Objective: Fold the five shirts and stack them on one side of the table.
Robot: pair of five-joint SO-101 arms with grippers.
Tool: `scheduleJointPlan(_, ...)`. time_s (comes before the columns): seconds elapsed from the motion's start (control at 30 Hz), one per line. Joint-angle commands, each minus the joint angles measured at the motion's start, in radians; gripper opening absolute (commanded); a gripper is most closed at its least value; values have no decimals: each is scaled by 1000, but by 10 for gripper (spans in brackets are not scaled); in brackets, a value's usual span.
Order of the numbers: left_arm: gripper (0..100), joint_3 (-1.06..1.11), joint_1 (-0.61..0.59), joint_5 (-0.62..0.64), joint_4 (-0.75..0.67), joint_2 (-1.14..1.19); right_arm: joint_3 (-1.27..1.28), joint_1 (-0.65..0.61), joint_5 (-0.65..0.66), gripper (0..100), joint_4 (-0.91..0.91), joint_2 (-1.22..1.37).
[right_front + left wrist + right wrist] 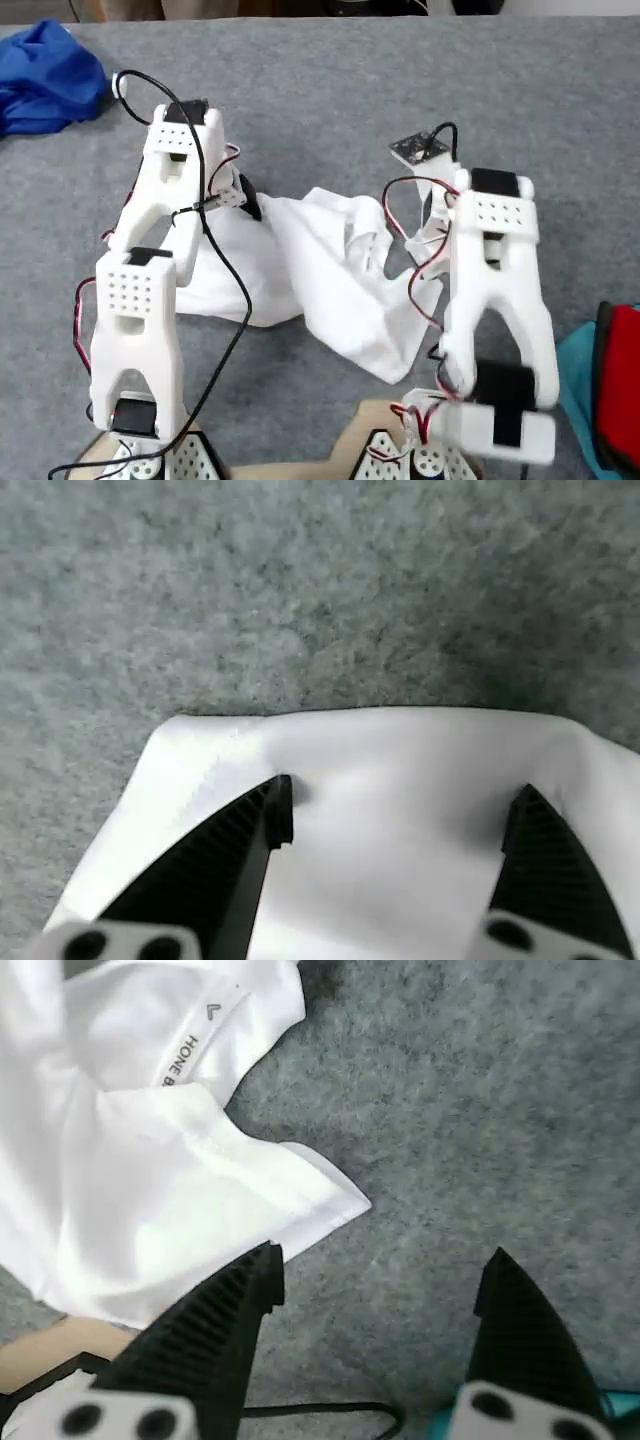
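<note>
Left hand (404,785): open, one finger either side of a stretch of white shirt (400,750) close to its edge; cannot tell whether touching the cloth. Right hand (384,1252): open too, above bare desk (480,1110), just beside a hemmed corner of the same shirt, collar label close by.

Lies crumpled mid-desk between the two arms, bunched and twisted, not yet flat. Looks like the spreading-out step, ahead of any fold.

Probably calls next for closing the left hand on the edge beneath it. Then shifting the right across onto the corner, closing there, and drawing both apart to lay the cloth smooth. Worth pinching a single layer only, to avoid dragging the whole bunch along.

Elsewhere: blue shirt (45,75) heaped at the far left corner, unfolded. Red cloth (622,370) beside teal cloth (582,375) at the near right edge; hard to say whether folded. Early in the task, by the look of it.
</note>
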Motion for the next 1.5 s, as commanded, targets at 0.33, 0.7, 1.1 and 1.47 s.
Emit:
scheduleJointPlan(0.33, 19, -94, -3, -32, 14, 99, -44, -133, -14, 91, -92, 308)
scheduleJointPlan(0.7, 19, -236, -103, -63, 115, 88, -104, -143, -3, 27, -83, 325)
scheduleJointPlan(1.1, 19, -453, -284, -63, 115, -102, -361, -140, 20, 9, 55, 174)
scheduleJointPlan(1.47, 19, -459, -242, -63, 115, -364, -596, -140, 21, 9, -2, -165)
